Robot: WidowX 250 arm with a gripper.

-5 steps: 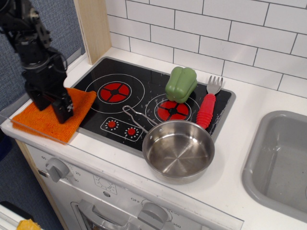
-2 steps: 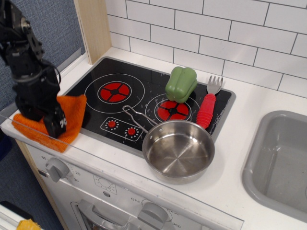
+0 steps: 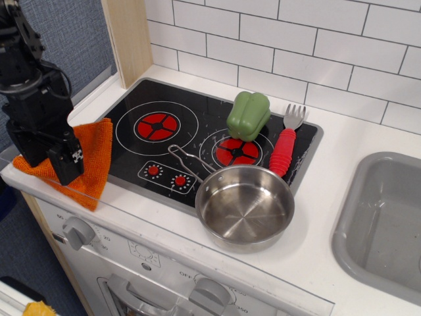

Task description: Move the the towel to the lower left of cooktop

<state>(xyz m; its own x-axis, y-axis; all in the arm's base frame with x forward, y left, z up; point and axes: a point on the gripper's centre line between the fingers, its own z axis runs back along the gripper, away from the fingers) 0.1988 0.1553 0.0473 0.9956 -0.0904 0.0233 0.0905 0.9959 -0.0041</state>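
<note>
The orange towel [image 3: 94, 155] lies bunched on the white counter at the lower left of the black cooktop [image 3: 197, 128]. Its right edge just touches the cooktop's grey rim and its front corner hangs over the counter edge. My black gripper [image 3: 56, 161] stands on the towel's left part, open over the cloth and hiding it there. The towel's right edge is lifted and folded up.
A steel pan [image 3: 244, 207] sits on the cooktop's front right corner. A green toy pepper [image 3: 248, 115] and a red-handled fork [image 3: 284, 145] lie at the back right. A grey sink [image 3: 388, 217] is at far right, and a wooden post [image 3: 128, 39] stands behind the towel.
My gripper has moved left and slightly toward the front, dragging the towel with it. The towel was flat and lapped onto the cooktop's corner; now it is bunched and almost off it.
</note>
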